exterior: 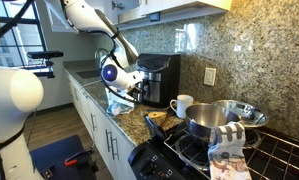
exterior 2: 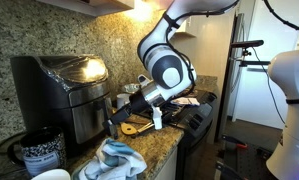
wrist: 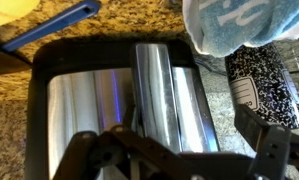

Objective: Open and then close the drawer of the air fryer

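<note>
Hovering right in front of the air fryer point(exterior 2: 61, 95) is the gripper point(exterior 2: 135, 103), close to it but not touching as far as I can see in an exterior view. The fryer sits on the granite table point(exterior: 129, 126) against the stone backsplash. A white mug point(exterior: 181, 105) is just beside it and a steel pot point(exterior: 213, 120) is further along. The drawer point(exterior 2: 85, 118) is the silvery lower front, and it looks pushed in flush with the body. In the wrist view the jaws look spread wide, gripping nothing, with a shiny strip point(wrist: 154, 85) on the fryer's silvery face running between them. A blue-and-white cloth point(exterior 2: 114, 160) lies on the table near the fryer, next to a speckled black-and-white mug point(wrist: 259, 90).
</note>
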{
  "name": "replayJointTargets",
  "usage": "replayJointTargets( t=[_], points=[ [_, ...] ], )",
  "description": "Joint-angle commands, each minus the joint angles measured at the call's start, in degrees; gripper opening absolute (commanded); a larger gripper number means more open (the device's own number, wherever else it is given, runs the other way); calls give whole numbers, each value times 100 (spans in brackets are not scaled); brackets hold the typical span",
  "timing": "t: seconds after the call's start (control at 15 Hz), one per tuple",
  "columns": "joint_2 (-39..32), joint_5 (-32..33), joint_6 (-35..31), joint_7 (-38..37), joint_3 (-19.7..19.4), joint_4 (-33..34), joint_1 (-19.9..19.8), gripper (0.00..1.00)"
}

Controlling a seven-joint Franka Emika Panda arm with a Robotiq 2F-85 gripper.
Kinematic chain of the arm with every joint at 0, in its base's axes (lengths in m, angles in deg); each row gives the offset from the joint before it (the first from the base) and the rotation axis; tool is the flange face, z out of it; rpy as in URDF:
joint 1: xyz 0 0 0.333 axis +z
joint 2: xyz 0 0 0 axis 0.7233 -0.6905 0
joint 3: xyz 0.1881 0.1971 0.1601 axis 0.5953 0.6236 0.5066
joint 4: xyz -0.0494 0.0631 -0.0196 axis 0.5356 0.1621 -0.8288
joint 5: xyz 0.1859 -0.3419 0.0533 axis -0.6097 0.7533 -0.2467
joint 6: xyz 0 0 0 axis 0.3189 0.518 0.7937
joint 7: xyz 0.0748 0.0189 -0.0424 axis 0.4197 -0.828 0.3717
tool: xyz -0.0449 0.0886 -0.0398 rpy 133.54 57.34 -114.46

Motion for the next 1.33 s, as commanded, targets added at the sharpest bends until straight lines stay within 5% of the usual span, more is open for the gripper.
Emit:
replayJointTargets(
  t=[0.0, 0.07, 0.6, 1.27],
  points=[
    [-103, 0, 119, -177, -213, 27, 234, 75],
    [-108, 0, 120, -170, -241, 23, 268, 74],
    [-176, 2, 150, -200, -488, -38, 419, 17],
    [-83, 1, 117, -174, -451, -164, 436, 17]
  ],
)
